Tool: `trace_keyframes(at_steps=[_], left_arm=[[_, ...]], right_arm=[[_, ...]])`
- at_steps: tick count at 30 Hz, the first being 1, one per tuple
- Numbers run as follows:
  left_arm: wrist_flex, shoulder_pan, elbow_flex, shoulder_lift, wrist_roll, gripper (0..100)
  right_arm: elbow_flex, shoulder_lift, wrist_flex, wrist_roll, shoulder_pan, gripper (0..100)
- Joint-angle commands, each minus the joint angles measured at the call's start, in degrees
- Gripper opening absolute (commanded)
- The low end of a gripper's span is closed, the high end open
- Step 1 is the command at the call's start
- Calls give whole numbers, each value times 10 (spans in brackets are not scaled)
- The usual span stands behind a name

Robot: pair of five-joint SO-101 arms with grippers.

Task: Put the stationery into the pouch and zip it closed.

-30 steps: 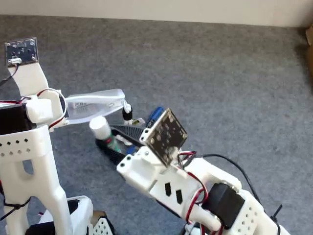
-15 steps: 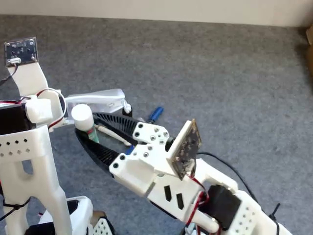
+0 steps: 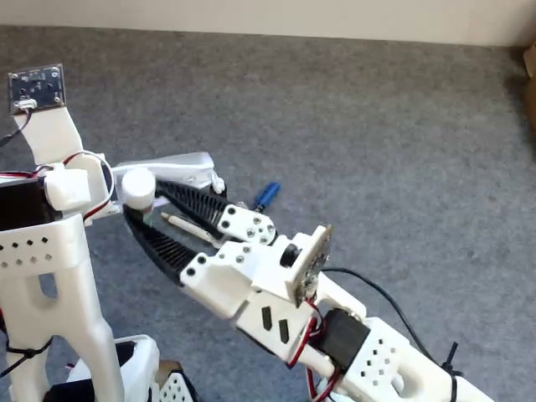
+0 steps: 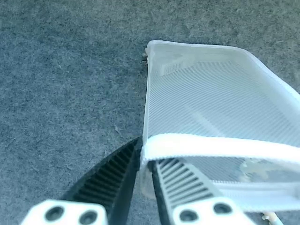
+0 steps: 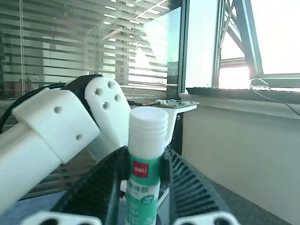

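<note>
Glue with a green label and red logo stands clamped in the right claw. The left claw pinches the mesh pouch rim.

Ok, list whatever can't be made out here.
1. Far end of the pouch: cut off by the left wrist view's edge. In the high view, the right hand and glue stick cover its mouth.
2. Bottom end of the glue stick: cut off by the picture's lower edge, right wrist view.
3. What the blue item is: too small, high view.
4. What lies in the pouch: blurred through the mesh, left wrist view.
</note>
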Motion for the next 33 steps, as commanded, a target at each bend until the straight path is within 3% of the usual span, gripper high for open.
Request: trace_keyframes(at_steps=[1,16,33], left_arm=[[-3,-5,1,5,5,6],[-3,-5,1,5,7,6],[-21,-7,27,5,7,6]], right_arm=[[0,-8,-40,-1,28,5],[5,208,-170,-2,58,5],[7,305,-232,-2,103,5]])
